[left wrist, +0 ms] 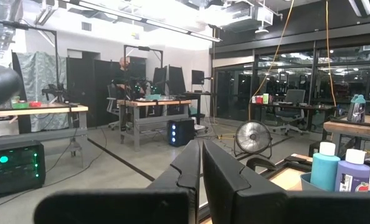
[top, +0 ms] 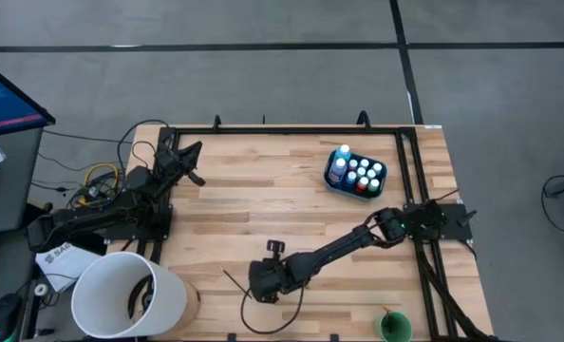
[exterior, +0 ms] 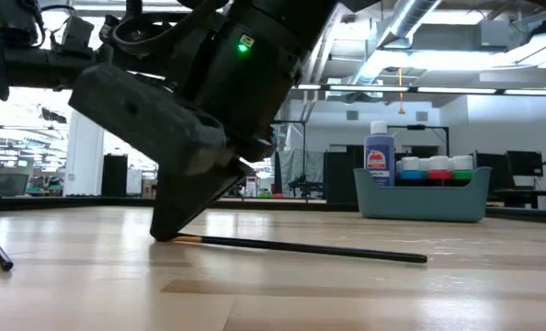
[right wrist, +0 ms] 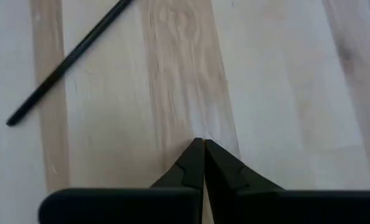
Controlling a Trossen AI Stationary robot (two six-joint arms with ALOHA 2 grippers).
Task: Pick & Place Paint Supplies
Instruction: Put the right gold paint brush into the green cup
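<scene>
Pressing down on the table [top: 263, 180], the right tool [exterior: 167, 234] meets a brush [exterior: 310, 248]!
Its fingers are fully closed at the brush's end; the left tool [left wrist: 200, 177], closed and empty, waits.

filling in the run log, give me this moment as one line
right gripper: shut, tips down on table at brush end, grasp unclear | left gripper: shut, parked at rear left | bottles: in teal tub

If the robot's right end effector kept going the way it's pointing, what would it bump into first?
Most likely the wooden table. The right end effector is shut and tilts down with its tips at the tabletop, by one end of a thin black brush. Whether it grips that brush is unclear.
</scene>
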